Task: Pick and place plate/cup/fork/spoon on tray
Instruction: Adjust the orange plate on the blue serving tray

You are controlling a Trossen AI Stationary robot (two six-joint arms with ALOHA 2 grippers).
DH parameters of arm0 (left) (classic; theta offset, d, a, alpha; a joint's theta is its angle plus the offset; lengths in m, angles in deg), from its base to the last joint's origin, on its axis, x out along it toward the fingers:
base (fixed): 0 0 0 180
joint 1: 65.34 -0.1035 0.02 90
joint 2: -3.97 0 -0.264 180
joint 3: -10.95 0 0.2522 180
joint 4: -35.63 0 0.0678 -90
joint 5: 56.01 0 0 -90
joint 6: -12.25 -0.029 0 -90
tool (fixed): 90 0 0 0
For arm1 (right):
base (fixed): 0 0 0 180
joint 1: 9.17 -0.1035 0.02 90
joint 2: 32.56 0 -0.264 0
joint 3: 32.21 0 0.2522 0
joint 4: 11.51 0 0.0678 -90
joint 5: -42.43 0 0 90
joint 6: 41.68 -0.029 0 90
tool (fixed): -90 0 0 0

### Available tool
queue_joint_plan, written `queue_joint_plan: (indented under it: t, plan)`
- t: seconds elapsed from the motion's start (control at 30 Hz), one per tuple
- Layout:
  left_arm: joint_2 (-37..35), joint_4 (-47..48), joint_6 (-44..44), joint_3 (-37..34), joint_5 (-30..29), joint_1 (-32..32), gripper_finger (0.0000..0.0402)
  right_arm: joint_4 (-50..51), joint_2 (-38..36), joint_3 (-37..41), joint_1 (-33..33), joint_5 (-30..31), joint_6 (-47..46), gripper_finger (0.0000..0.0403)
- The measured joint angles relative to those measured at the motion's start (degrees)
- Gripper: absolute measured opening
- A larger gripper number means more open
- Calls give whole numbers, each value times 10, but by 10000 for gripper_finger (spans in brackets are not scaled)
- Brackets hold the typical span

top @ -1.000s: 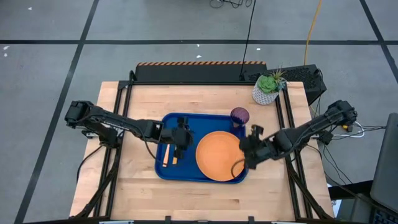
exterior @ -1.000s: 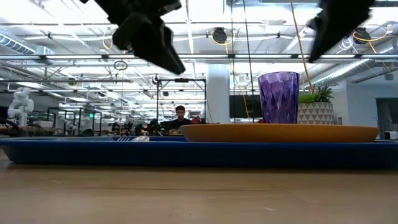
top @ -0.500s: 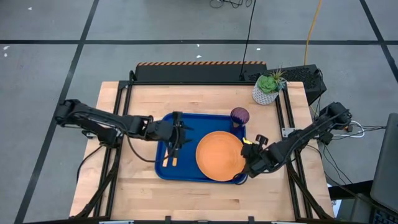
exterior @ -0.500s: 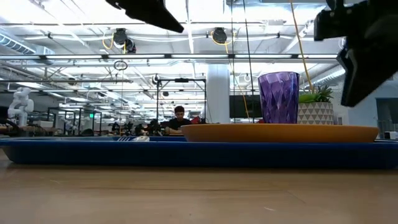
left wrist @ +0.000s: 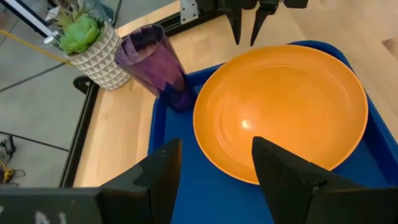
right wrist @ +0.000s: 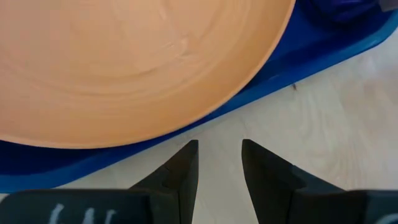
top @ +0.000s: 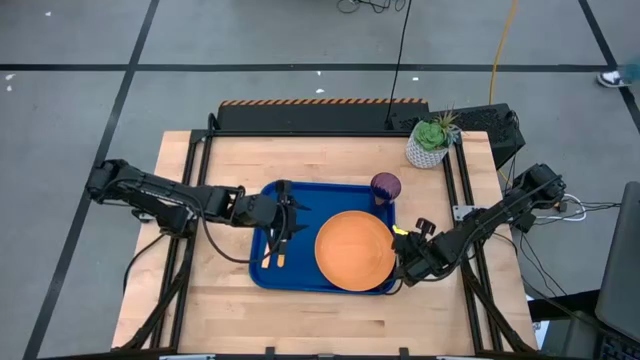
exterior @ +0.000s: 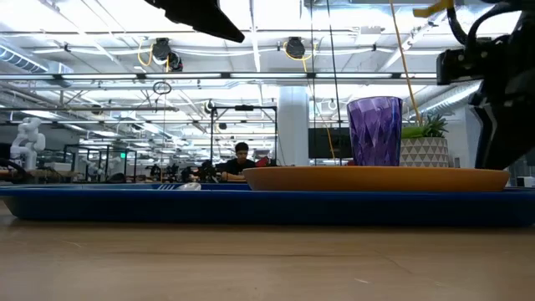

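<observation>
- The tray (top: 265, 278) lies in the middle of the tabletop (top: 330, 160), and every piece of tableware rests on it.
- The plate (top: 354, 250) fills the tray's right half, flat, its rim near the tray's right lip.
- The cup (top: 385, 186) stands upright in the tray's far right corner, just beside the plate's rim; in the left wrist view it is close to the plate and I cannot tell whether they touch.
- Two orange-handled pieces lie side by side in the tray's left half — the fork (top: 267, 251) on the outside, the spoon (top: 281, 249) nearer the plate. My left arm covers their metal ends, so I cannot be sure which is which.
- My left end effector (top: 285, 222) hangs over the tray's left half, above the cutlery, fingers (left wrist: 283, 180) half open and holding nothing.
- My right end effector (top: 400, 268) sits at the tray's near right corner, just outside the lip, over bare wood; its fingers (right wrist: 180, 171) stand a little apart with only tabletop between them — nothing gripped.
- A white pot with a green succulent (top: 431, 141) stands off the tray at the far right corner of the tabletop, behind the cup.
- In the low view a person (exterior: 242, 158) sits far back in the room.
</observation>
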Motion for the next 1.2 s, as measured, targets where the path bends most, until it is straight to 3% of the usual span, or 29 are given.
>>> queue_joint_plan:
  t: [1.2]
  plan:
    - [0,18,36,0,-1,21,200,-123,0,11,55,17,119,114]
